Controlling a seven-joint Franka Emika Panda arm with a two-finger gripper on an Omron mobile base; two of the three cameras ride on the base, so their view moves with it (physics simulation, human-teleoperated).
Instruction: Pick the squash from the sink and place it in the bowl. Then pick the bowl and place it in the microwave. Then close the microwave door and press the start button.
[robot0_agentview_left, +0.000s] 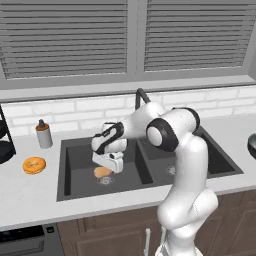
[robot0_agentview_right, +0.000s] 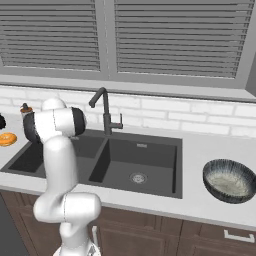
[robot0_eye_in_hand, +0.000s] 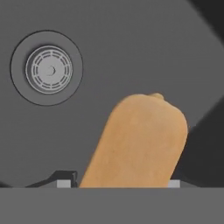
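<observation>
Below the shuttered window, your gripper (robot0_agentview_left: 108, 169) sits low in the sink's (robot0_agentview_left: 75, 155) left basin, right over the squash (robot0_agentview_left: 102, 172) beside the drain (robot0_eye_in_hand: 48, 68). The squash lies between the fingertips (robot0_eye_in_hand: 63, 183) (whether they clamp it, you cannot tell).

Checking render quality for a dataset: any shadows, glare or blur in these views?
Left base view: flat even light, soft shading in the sink, no glare. Right base view: the same; bowl sharp. Hand view: squash close and soft-edged, dark sink wall at its right.
</observation>
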